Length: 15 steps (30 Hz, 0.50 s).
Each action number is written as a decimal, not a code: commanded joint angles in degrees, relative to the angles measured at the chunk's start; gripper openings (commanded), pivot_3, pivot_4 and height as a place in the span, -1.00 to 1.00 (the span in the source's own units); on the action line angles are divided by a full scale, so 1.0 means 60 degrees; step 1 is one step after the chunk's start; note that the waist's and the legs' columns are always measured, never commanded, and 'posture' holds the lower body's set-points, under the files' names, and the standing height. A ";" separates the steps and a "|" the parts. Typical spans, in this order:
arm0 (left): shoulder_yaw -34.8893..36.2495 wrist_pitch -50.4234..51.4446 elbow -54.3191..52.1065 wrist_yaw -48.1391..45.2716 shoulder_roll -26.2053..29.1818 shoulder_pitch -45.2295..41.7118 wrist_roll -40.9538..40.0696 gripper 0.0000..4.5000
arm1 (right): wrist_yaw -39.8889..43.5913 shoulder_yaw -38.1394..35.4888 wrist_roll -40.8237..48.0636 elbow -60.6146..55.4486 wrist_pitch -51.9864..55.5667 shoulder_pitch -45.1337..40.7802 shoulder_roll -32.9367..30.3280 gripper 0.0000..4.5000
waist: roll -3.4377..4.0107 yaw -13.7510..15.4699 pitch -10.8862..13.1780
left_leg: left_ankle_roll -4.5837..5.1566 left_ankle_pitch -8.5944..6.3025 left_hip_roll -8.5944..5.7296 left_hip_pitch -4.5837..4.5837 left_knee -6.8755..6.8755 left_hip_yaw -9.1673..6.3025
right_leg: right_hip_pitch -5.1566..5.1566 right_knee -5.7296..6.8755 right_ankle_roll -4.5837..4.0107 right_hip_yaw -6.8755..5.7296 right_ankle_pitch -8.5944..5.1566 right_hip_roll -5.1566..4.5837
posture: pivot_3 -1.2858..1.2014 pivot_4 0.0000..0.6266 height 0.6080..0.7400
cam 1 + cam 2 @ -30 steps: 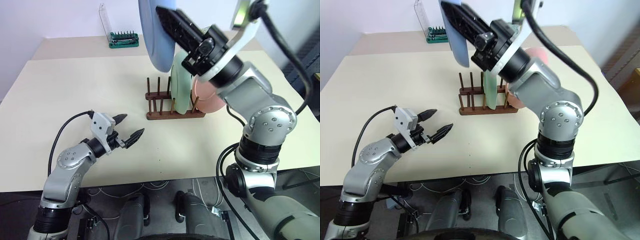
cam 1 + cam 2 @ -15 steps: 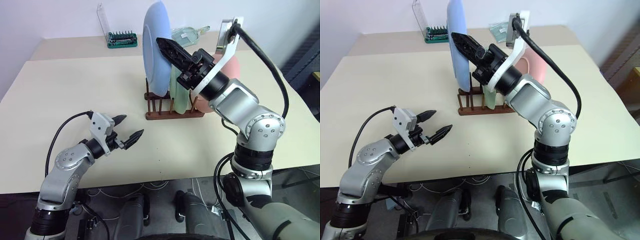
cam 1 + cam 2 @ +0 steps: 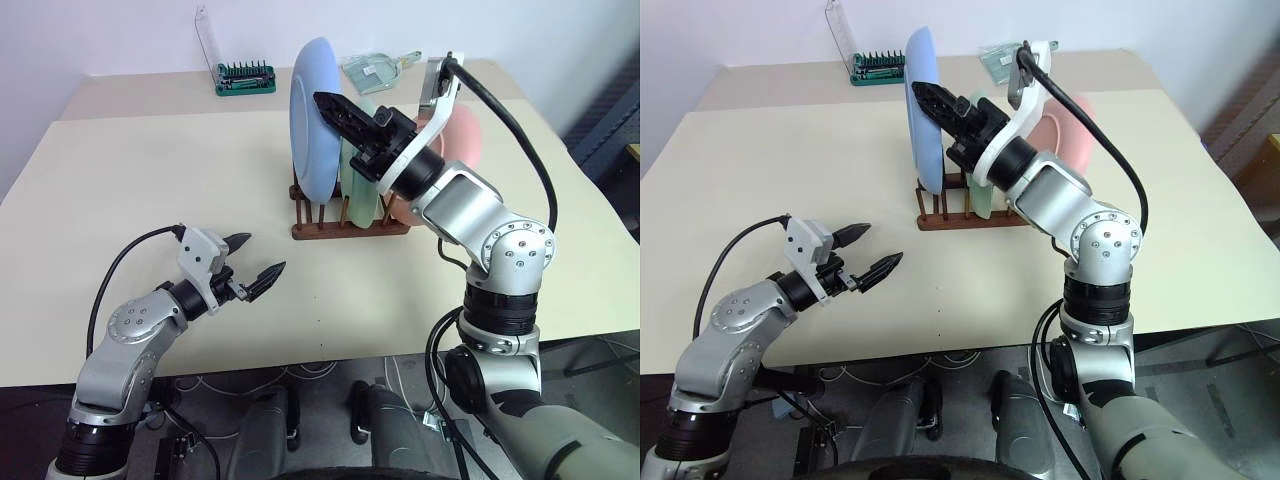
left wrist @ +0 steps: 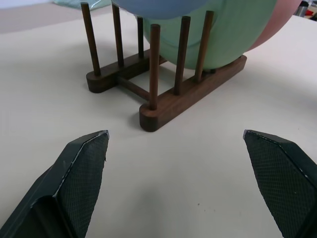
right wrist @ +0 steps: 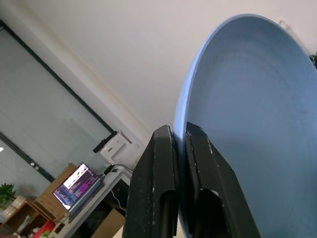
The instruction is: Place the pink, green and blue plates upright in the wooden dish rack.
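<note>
Nearest me, the left gripper (image 3: pixel 255 256) hangs low over the table (image 3: pixel 130 170), fingers spread wide and empty, pointing level toward the rack (image 3: pixel 345 222) but well short of it. Beyond it, the right gripper (image 3: pixel 335 108) is the arm doing the work: its two fingers are pinched tight on the rim of the blue plate (image 3: pixel 315 130), which stands on edge, long axis upright, directly above the free pegs at the rack's left end. From here I can't quite tell whether its lower edge is already seated between the pegs. The forearm reaches in from the right, over the green plate (image 3: pixel 362 190) and the pink plate (image 3: pixel 445 160), both upright in slots further along the rack.
</note>
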 commanded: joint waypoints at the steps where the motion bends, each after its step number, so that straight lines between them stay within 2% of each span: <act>1: 0.0263 -0.0036 -0.0416 0.0013 0.0081 -0.0025 -0.0150 1.00 | -0.0151 -0.0026 0.0076 -0.0040 -0.0113 -0.0260 0.0170 -0.98 | 0.0000 -0.0001 0.0000 | 0.0000 0.0000 0.0000 0.0000 0.0000 0.0000 | 0.0000 0.0000 0.0000 0.0000 0.0000 0.0000 | 0.03 -0.52 1.00; 15: 0.0207 -0.0064 -0.0425 0.0046 0.0039 -0.0006 -0.0100 1.00 | -0.0658 -0.0031 -0.0097 0.0347 -0.0077 -0.0262 0.0339 -0.98 | 0.0001 -0.0002 0.0001 | -0.0001 -0.0001 0.0000 -0.0011 -0.0003 0.0000 | -0.0012 -0.0005 -0.0020 0.0000 -0.0012 0.0000 | 0.03 -0.52 1.00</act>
